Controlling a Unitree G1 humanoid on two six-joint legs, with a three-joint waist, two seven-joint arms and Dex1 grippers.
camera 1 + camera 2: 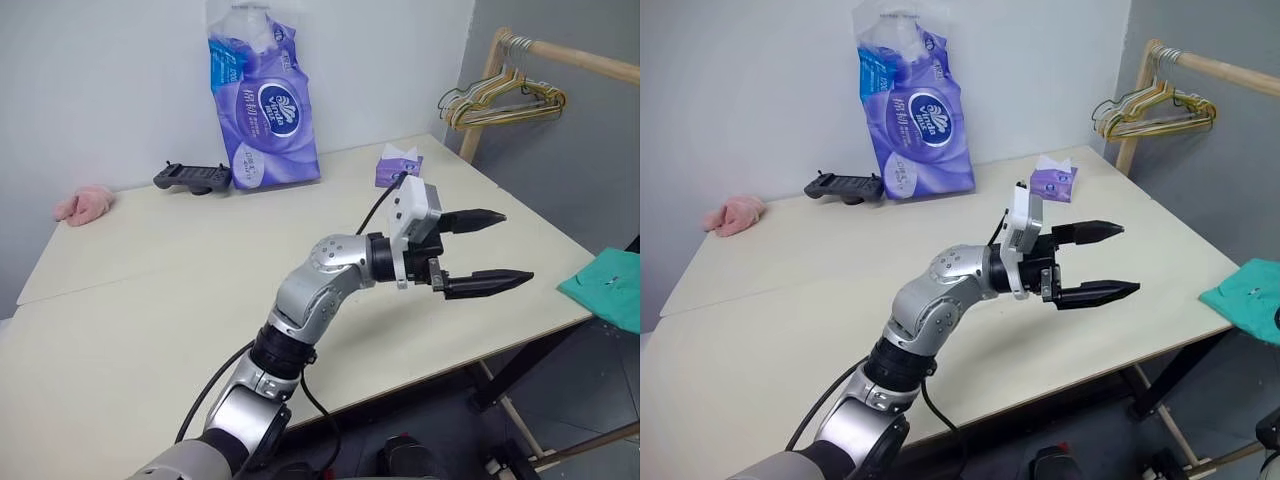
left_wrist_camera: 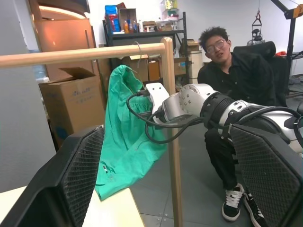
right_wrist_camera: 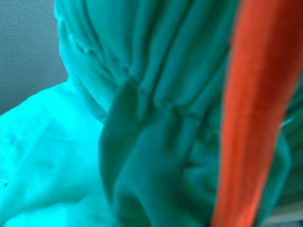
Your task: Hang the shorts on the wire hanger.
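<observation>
Only one claw is busy: my right claw (image 2: 154, 97) is clamped on the shorts (image 2: 124, 137) beyond the desk's (image 1: 150, 300) right edge, my left claw (image 1: 487, 251) gapes empty above it, so finding the wire hanger comes next, I reckon.

A: shorts (image 2: 124, 142) colour?
B: teal-green, orange drawstring (image 3: 251, 109).
A: near the purple tissue bag (image 1: 262, 105)?
B: pink cloth (image 1: 83, 205), black controller (image 1: 192, 178), both beside it on the cream table (image 1: 150, 290).
</observation>
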